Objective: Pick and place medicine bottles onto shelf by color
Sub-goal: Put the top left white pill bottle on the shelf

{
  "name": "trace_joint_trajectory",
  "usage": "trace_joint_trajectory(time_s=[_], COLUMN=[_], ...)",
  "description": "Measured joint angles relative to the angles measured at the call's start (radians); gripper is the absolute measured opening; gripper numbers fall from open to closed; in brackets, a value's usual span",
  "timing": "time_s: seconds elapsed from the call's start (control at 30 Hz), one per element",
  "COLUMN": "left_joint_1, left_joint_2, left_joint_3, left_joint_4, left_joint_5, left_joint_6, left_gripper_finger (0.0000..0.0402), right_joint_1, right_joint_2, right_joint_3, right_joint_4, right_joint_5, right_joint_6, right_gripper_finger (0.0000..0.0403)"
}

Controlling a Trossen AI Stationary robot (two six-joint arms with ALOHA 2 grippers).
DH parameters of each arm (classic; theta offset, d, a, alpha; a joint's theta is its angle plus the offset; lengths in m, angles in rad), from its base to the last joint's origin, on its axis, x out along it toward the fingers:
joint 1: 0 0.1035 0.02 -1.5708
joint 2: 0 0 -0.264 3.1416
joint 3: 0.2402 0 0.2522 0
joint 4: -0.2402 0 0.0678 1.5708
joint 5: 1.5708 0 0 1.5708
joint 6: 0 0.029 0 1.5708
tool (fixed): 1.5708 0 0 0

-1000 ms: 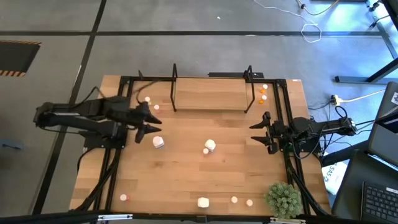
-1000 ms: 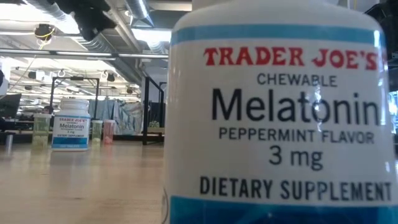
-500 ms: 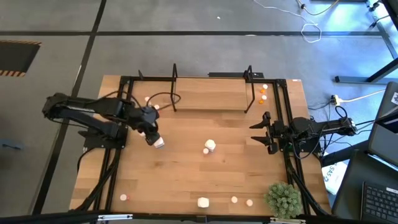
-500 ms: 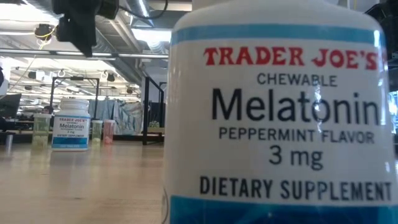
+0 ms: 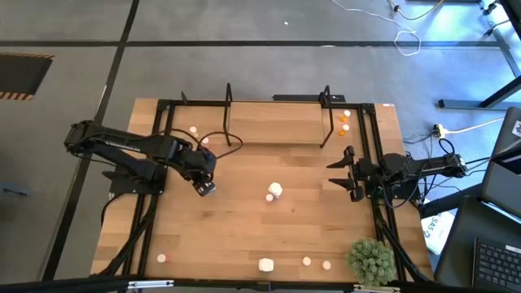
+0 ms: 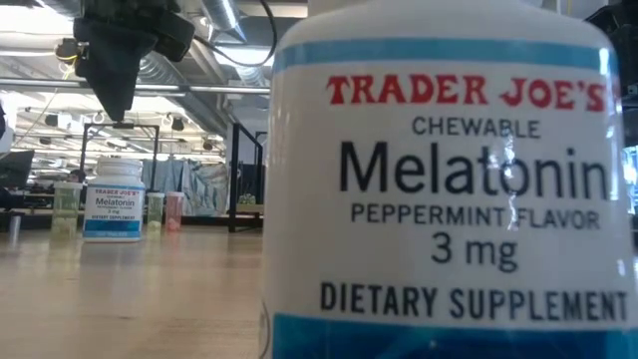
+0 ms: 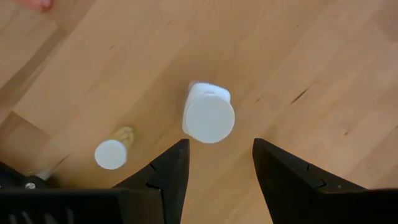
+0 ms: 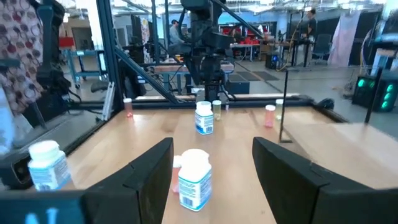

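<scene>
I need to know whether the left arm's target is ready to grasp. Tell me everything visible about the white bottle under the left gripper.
The white bottle is a chunky cylinder with a flat round white cap. In the low view it stands upright on the wooden table, bearing a blue-banded label. The left gripper hangs above it, fingers open, not touching. A smaller white-capped bottle stands beside it, apart.

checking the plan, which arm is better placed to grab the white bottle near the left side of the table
Left. The left hand hangs open directly above the white bottle, fingers still above its cap. The right hand waits open at the table's right edge, far from that bottle.
</scene>
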Motion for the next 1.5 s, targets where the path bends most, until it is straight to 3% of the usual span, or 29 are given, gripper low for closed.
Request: trace_joint_trajectory(time_s=[1.0, 1.5], left_joint_1=[0.000, 0.001], left_joint_2=[0.000, 0.016], left_joint_3=[0.000, 0.000], left_joint_4=[0.168, 0.084], left_joint_5=[-0.024, -0.026], left_joint_6=[0.007, -0.041], left_gripper_finger=[0.0171, 0.0171], right_joint_1=[0.000, 0.000], right_joint_2=[0.000, 0.000], right_joint_3=[0.000, 0.000], right_joint_4=[0.000, 0.000], right_joint_5=[0.000, 0.000], right_joint_6=[-0.003, -0.005], right_gripper_finger=[0.0223, 0.0223])
